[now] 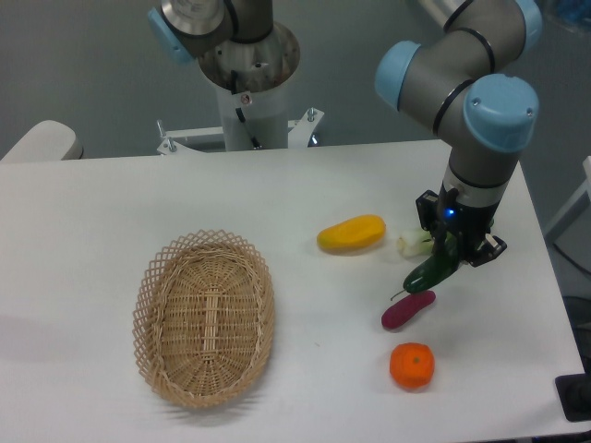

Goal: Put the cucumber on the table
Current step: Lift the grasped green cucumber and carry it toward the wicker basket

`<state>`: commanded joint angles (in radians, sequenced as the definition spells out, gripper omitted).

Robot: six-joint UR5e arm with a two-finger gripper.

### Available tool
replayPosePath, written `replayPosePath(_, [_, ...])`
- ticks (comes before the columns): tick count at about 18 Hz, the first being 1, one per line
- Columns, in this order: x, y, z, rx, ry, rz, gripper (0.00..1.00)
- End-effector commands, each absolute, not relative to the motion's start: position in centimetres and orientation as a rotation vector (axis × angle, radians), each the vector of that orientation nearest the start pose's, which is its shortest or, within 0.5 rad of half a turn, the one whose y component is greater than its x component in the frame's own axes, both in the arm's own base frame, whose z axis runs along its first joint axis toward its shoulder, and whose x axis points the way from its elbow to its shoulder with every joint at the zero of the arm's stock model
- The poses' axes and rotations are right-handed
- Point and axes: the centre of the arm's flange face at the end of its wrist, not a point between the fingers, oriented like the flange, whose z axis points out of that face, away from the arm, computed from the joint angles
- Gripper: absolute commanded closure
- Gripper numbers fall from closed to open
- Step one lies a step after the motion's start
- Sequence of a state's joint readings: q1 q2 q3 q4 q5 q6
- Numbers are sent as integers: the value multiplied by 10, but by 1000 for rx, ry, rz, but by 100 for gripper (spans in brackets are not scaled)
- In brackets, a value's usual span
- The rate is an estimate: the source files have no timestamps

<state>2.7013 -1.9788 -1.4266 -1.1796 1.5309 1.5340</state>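
The dark green cucumber hangs tilted in my gripper at the right of the white table. Its lower end with the thin stem tail points down-left, just above the purple piece. The gripper is shut on the cucumber's upper end. Whether the lower tip touches the table or the purple piece, I cannot tell. The bok choy peeks out to the left of the gripper, mostly hidden by it.
A wicker basket stands at front left. A yellow mango-like fruit lies left of the gripper. An orange lies near the front edge, below the purple piece. The robot's base stands at the back.
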Motion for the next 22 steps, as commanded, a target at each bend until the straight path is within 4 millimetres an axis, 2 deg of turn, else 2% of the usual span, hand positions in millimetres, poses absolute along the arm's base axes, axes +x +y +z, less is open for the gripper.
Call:
replayPosePath(8, [-535,412,368,-3000,608,184,82])
replayPosePath(11, [-527,424,368,-3004,562,184,82])
replayPosePath(14, [-507,451,364,-3008,484,170,82])
replayPosePath(18, [-475,494,353,-3025,240,134,82])
replayPosePath(22, [-451,541,329,-2988,-13,148,82])
